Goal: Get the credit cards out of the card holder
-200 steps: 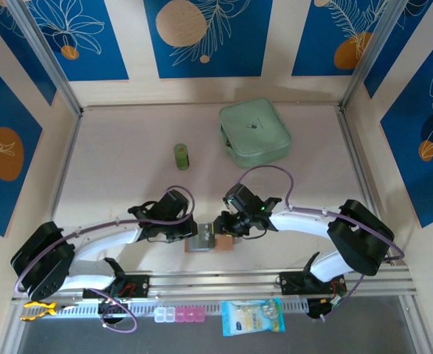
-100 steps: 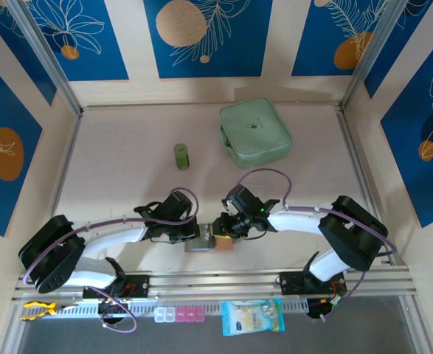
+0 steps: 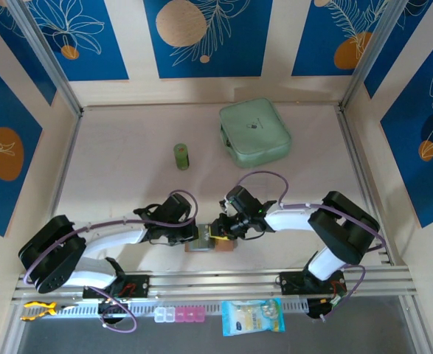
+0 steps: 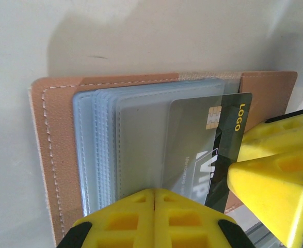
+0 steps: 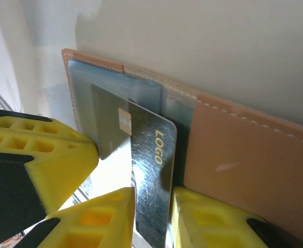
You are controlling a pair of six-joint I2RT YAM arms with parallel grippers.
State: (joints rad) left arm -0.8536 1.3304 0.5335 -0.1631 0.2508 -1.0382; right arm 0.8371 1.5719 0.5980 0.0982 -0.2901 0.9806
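Near the front edge of the surface (image 3: pixel 127 177), between the two arms: card holder (image 3: pixel 201 245), open and flat, tan cover down, clear sleeves (image 4: pixel 105 144) fanned upward. Half out of the top sleeve: dark card (image 4: pixel 213 150), chip and gold lettering bared, long axis running front to back across the surface, free edge toward the robot's right.

Left fingers (image 4: pixel 141 206) pressed together with no gap, tips planted on the near edge of the sleeves. Pinning the holder down, by the look of it; possibly nipping a sleeve leaf, not tellable. Right fingers (image 5: pixel 121 206) set one on each side of the card's free edge, still closing, card loose in the narrow gap. Not yet a grip.

Right arm plainly nearer the free edge: elbow folded out to the right, forearm low and reaching in leftward, wrist roughly in line with the card's short axis. Left arm laid along the front edge, reaching rightward to the holder from the opposite side.

Likely next: a straight pull toward the robot's right, along the card's width and out of the sleeve mouth, left fingers holding the holder back. Risks: the whole holder dragged along under a weak pin, or a skewed pull jamming a card corner in the sleeve.
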